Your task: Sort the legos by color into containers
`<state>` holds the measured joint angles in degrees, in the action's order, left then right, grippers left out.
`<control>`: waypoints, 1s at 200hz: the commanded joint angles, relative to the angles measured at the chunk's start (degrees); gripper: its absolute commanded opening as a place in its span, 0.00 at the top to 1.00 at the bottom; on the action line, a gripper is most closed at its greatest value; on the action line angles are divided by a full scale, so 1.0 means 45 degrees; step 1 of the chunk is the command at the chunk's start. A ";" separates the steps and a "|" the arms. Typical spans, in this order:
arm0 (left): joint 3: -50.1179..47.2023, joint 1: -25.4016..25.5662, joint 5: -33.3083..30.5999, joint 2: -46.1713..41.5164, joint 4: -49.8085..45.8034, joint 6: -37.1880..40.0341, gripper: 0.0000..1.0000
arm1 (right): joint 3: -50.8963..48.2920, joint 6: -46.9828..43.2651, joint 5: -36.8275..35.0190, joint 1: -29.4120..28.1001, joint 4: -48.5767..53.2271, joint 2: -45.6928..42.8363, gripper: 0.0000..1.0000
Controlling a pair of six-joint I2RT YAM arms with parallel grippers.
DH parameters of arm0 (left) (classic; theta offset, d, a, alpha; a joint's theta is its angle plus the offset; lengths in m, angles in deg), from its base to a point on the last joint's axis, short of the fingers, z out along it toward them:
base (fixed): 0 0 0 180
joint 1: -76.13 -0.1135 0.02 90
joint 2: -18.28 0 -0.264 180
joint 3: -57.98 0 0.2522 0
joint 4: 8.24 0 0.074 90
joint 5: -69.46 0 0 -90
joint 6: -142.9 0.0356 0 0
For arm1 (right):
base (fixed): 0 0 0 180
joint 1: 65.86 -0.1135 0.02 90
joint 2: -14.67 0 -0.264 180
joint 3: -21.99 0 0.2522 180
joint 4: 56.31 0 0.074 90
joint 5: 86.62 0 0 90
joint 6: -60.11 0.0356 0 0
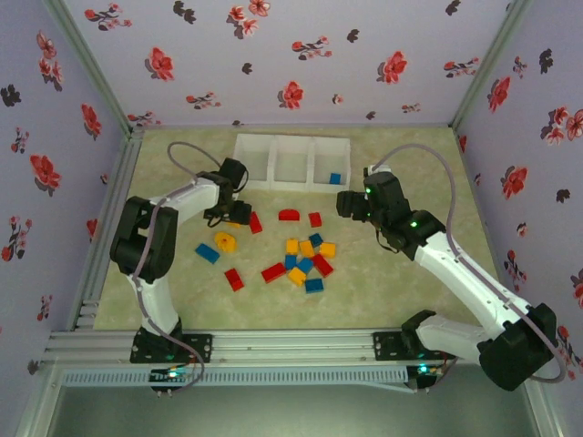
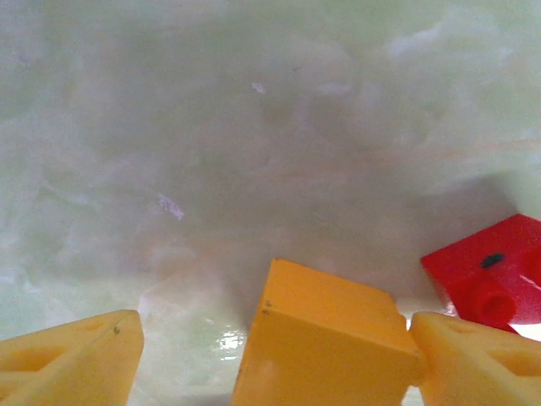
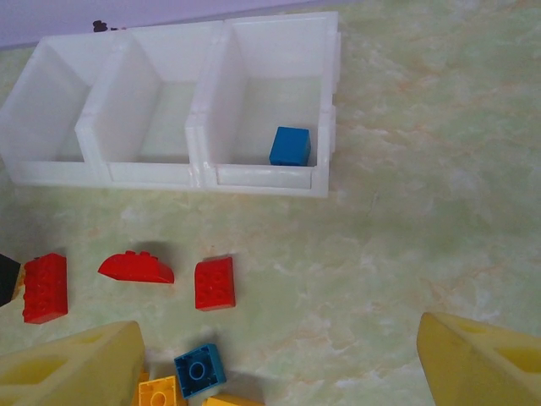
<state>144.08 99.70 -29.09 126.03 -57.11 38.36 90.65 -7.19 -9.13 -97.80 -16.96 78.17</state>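
Marbled table (image 1: 364, 284): red/yel/blu studded legos (image 1: 305, 248).

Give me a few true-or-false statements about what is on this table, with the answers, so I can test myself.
1. A blue brick lies in the right-hand bin. True.
2. The red arched brick is already in a bin. False: it lies on the table in front of the bins.
3. The right end effector is clamping a red brick. False: its fingers stand wide apart with nothing between them.
4. A yellow-orange brick sits between the fingers of the left end effector. True.
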 commanded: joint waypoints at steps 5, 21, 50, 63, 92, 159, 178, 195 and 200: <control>0.0205 -0.0118 0.0382 0.0128 0.0010 0.0325 0.20 | -0.0130 -0.0103 -0.0393 -0.0030 0.0103 -0.0244 0.15; 0.0052 -0.0188 0.0617 0.0110 0.0223 0.0361 0.25 | -0.0149 -0.0093 -0.0403 -0.0030 0.0052 -0.0227 0.15; -0.0068 -0.0345 0.0993 0.0197 0.0419 0.0297 0.35 | -0.0159 -0.0078 -0.0391 -0.0030 0.0091 -0.0253 0.15; -0.0100 -0.0383 0.1112 0.0212 0.0493 0.0288 0.38 | -0.0181 -0.0093 -0.0408 -0.0030 0.0116 -0.0300 0.15; -0.0106 -0.0376 0.1218 0.0180 0.0454 0.0293 0.45 | -0.0250 -0.0083 -0.0493 -0.0030 0.0159 -0.0443 0.15; -0.0196 -0.0382 0.1314 -0.0143 0.0244 0.0225 0.60 | -0.0362 -0.0049 -0.0513 -0.0030 0.0175 -0.0632 0.15; -0.0147 -0.0386 0.1311 -0.0347 0.0205 0.0222 0.61 | -0.0393 -0.0047 -0.0537 -0.0020 0.0194 -0.0709 0.15; 0.0092 -0.0385 0.1309 -0.0474 0.0022 0.0224 0.61 | -0.0432 -0.0052 -0.0560 -0.0030 0.0194 -0.0789 0.15; 0.0192 -0.0389 0.1315 -0.0523 -0.0051 0.0223 0.61 | -0.0445 -0.0063 -0.0593 -0.0030 0.0194 -0.0807 0.15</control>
<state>144.03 98.35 -24.33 125.83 -55.14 38.97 89.25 -7.19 -10.01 -97.80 -16.87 76.03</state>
